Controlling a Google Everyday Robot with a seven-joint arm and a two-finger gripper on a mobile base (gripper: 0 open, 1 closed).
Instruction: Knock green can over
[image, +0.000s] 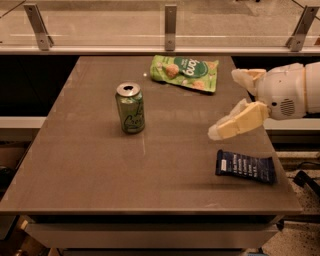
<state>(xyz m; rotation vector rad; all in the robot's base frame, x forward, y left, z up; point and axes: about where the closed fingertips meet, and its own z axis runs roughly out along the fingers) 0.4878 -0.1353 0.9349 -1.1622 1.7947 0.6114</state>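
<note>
1. At the right edge of the surface (100, 170), the claw (224, 105) hovers with its two fingers spread wide, holding nothing.
2. Left of centre stands the green can (131, 108), upright and well apart from the claw.
3. A green snack bag (186, 72) lies flat at the far side, and a dark blue packet (245, 166) lies near the right corner.
4. Nothing of the task looks done: the can is not tipped and no contact is made. Left to do, by my judgement, are the reach leftward and the push.
</note>
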